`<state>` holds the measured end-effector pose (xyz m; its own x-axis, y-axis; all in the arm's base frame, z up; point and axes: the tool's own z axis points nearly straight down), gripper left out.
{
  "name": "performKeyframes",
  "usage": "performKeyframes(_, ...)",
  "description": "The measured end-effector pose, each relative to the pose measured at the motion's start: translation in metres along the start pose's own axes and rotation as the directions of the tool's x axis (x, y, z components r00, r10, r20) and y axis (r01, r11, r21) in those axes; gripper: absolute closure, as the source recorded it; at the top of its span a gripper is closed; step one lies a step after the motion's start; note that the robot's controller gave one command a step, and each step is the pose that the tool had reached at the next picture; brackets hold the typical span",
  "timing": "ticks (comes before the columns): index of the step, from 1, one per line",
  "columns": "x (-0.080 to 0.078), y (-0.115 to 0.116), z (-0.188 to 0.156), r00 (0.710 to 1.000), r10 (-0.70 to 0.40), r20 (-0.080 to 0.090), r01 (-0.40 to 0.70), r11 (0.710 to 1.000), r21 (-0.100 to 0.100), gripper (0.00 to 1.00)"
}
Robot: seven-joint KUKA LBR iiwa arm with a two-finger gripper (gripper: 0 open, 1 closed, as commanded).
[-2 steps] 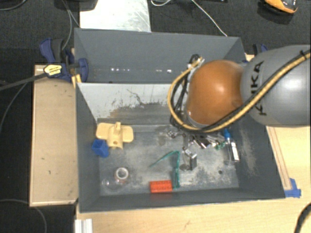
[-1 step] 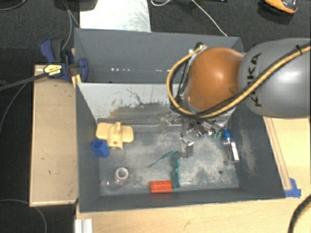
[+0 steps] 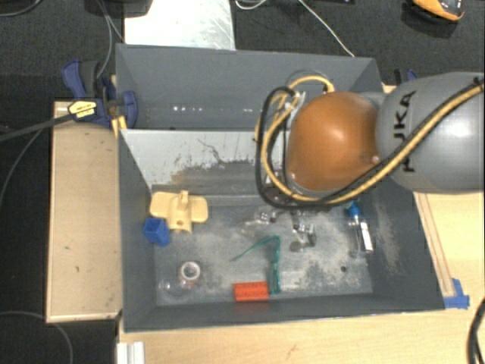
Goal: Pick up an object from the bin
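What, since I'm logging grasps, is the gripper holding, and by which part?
Nothing that can be seen: the gripper hangs low over the bin floor, with the thin green stick lying just beside it.

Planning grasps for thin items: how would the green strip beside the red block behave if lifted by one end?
The green strip looks thin and bent, so it probably flexes and droops. Lying flat on the bin floor, it may be hard to pinch.

At least seven loose things down in the bin [image 3: 227, 97] right now!
One cream plastic piece [image 3: 179, 209], one small blue block [image 3: 158, 231], one clear round piece [image 3: 189, 271], one red block [image 3: 251, 291], one green stick [image 3: 273, 260], one blue-and-silver tube [image 3: 359, 230], some clear and metallic bits.
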<state>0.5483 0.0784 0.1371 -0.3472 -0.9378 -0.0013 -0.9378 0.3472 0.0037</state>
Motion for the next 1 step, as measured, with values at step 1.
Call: performKeyframes(1,-0.0086,0.0074,0.0680,1.000,0.006,0.007,-0.006,1.000,0.011,0.00)
